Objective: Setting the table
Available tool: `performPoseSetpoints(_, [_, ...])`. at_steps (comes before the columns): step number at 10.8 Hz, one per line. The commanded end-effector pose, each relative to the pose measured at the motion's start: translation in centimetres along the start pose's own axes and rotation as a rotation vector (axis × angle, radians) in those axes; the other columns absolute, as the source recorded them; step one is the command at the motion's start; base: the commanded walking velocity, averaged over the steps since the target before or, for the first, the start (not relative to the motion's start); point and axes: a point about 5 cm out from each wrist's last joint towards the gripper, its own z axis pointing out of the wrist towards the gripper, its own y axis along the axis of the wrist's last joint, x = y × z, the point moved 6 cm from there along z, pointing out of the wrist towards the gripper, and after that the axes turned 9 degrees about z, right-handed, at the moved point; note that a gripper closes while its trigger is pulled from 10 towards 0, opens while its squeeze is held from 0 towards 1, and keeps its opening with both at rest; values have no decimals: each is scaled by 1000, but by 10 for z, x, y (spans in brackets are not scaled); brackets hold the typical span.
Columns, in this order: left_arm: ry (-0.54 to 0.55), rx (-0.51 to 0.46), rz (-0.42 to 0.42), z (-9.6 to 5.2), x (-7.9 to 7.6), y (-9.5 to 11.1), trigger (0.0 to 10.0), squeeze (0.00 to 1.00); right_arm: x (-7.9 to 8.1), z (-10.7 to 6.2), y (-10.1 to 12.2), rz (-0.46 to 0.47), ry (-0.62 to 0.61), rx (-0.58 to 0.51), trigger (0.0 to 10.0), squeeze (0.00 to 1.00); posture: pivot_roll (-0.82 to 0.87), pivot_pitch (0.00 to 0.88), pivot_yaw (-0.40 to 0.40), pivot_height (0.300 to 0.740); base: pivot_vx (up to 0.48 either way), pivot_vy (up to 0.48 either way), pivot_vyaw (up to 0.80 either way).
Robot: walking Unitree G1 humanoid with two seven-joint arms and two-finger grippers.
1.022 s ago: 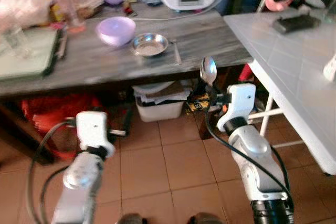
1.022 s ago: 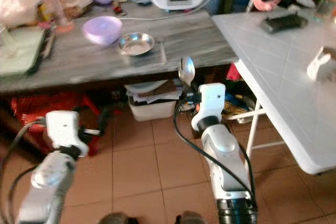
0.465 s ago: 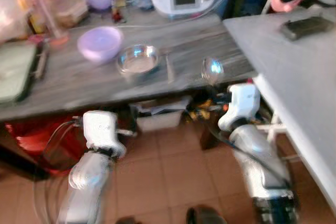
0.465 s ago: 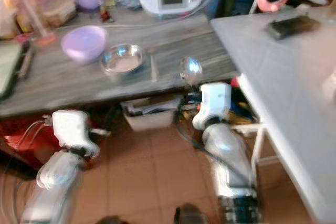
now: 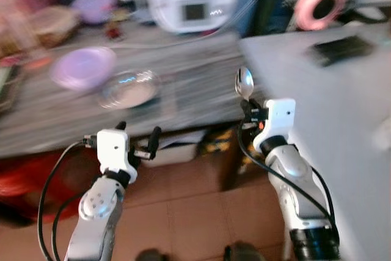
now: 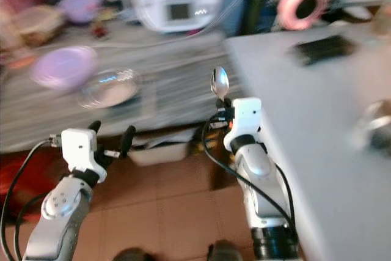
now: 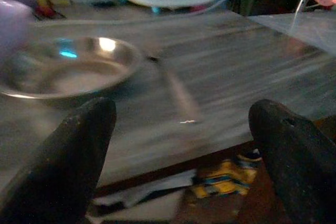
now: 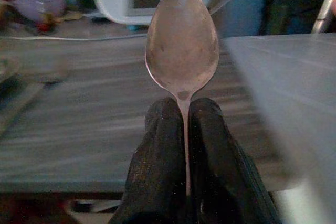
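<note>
A: The robot is carrying a spoon (image 8: pixel 182 51) toward a place on a table. How should it handle this step?

B: The right gripper (image 8: pixel 185 129) has its two black fingers pressed together on the spoon's thin handle, just under the bowl, so the spoon points forward, roughly level, beyond the fingertips. It looks best to keep that clamp firm and the wrist level while the body turns; the head views are smeared, which suggests the robot is in motion, and a narrow handle could pivot between the pads if jolted.

A: Where does the spoon sit in the scene?

B: In the air, in front of the edge of the grey wooden table (image 5: pixel 195 84), near the corner where the white table (image 5: pixel 330 102) begins. It touches neither surface.

A: And the other arm?

B: The left gripper (image 7: pixel 178 145) hovers just in front of the wooden table's edge with its fingers spread wide and nothing between them. Ahead of it lies a steel bowl (image 7: pixel 63 72), and a purple bowl (image 5: pixel 82 67) stands just beyond.

A: What does the spoon look like?

B: Plain metal, an oval bowl with a dull, slightly smudged sheen, facing the wrist camera. Its handle is slim and mostly hidden between the fingers.

A: Where to set it down?

B: That cannot be told from here. A bare stretch of tabletop, approached low and flat, would suit.
</note>
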Motion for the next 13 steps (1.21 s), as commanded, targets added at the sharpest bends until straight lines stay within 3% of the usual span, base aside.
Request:
performPoseSetpoints(1, [18, -2, 19, -1, 7, 2, 10000, 0, 3, 3, 9, 3, 8, -33, 10000, 0, 22, 53, 41, 740, 472, 0, 0])
performPoseSetpoints(3, [81, 18, 15, -1, 19, -2, 10000, 0, 3, 4, 9, 6, 9, -37, 10000, 0, 24, 55, 43, 740, 174, 384, 0])
performPoseSetpoints(4, [143, 16, 23, -1, 31, -1, 10000, 0, 6, 3, 10, -8, 21, -40, 10000, 0, 25, 57, 45, 740, 0, 0, 0])
performPoseSetpoints(6, [174, 20, 47, -2, 38, -1, 10000, 0, 6, 3, 10, -11, 26, -46, 10000, 0, 25, 56, 45, 740, 0, 0, 0])
performPoseSetpoints(9, [200, 29, 46, -2, 42, -2, 10000, 0, 4, 3, 10, 5, 9, -47, 10000, 0, 26, 60, 43, 740, 0, 0, 533])
performPoseSetpoints(13, [185, 23, 30, -1, 38, -1, 10000, 0, -9, 2, 5, 10, -61, -28, 10000, 0, 24, 69, 42, 740, 0, 418, 0])
